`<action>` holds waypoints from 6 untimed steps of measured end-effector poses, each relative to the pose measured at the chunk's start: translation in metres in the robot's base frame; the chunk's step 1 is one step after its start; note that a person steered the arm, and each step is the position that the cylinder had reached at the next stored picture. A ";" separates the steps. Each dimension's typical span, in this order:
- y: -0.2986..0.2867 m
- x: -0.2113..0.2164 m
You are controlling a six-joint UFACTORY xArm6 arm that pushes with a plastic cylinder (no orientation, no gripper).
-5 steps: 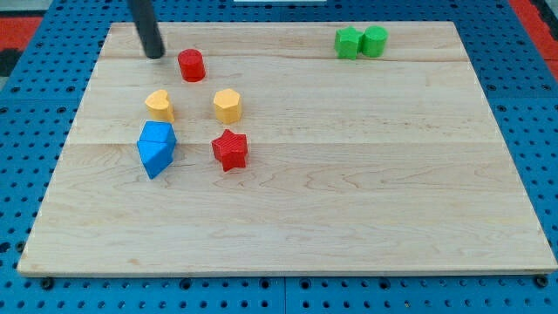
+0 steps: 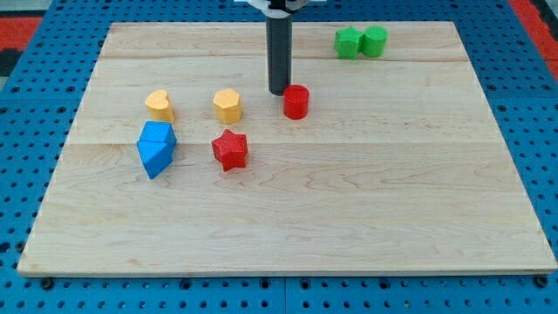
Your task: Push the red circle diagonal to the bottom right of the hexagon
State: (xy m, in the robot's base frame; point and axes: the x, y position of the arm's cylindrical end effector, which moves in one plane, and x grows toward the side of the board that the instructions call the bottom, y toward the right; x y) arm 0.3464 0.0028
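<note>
Presently my tip [image 2: 279,92] rests on the wooden board [image 2: 366,201] at the upper left shoulder of the red circle [image 2: 296,101], touching it or very nearly so; the rod has no jaws, so nothing is clamped or held, it can only shove. Red circle sits in the board's upper middle, to the view's right of the yellow hexagon [image 2: 227,105] and roughly level with it, slightly higher if anything. Yellow heart [image 2: 159,105] lies further to the view's left on the same row. Red star [image 2: 231,149] sits below the hexagon, and the blue blocks [image 2: 156,148], two pressed together, shapes hard to read, sit below the heart. Two green blocks [image 2: 362,41] stand side by side near the view's top right, well apart from the action. Judged stage: the pushing step is in hand, with the circle on the hexagon's right side but not yet low enough to count as diagonal below it. Next move likely calls for a push toward the view's bottom, perhaps slightly leftward, with the tip shifted more squarely above the circle. Risk: an off-centre contact lets the round block roll aside, or carries it too close to the red star.
</note>
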 end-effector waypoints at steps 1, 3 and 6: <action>0.019 0.000; 0.037 0.054; 0.056 0.088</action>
